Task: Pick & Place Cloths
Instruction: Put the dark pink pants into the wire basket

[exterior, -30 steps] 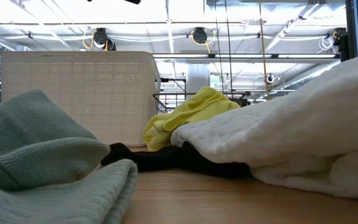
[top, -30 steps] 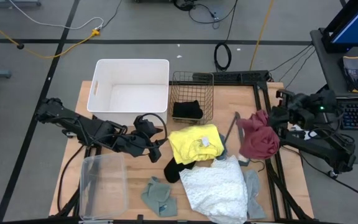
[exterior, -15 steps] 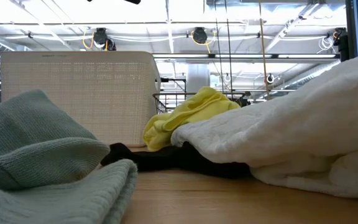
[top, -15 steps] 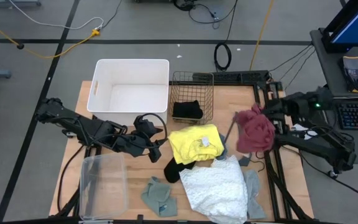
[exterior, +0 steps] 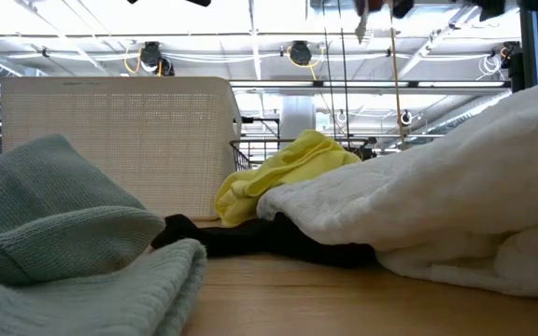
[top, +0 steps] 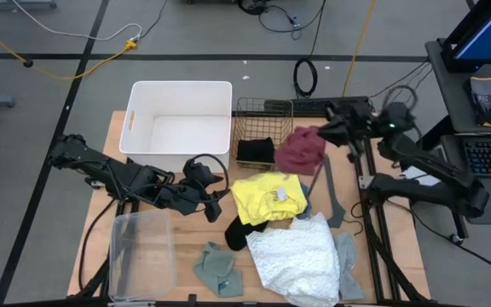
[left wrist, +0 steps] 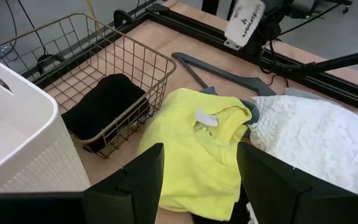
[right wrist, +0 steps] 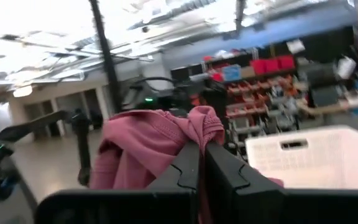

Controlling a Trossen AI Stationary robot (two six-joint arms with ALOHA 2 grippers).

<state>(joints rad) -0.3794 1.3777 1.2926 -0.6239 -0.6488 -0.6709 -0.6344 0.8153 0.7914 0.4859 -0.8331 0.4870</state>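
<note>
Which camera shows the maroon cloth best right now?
The high view: the whole maroon cloth hangs from the right end effector beside the wire basket. The right wrist view shows only a bunched part clamped in the fingers. The left wrist view catches just its white tag; the low view misses it.

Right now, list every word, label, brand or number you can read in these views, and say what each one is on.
None can be read.
White tag at the yellow cloth's neck: no text can be made out.
White tag hanging at the far edge of the left wrist view: its dark marks are too blurred to read.
Shelf bins in the room: no legible labels.
</note>
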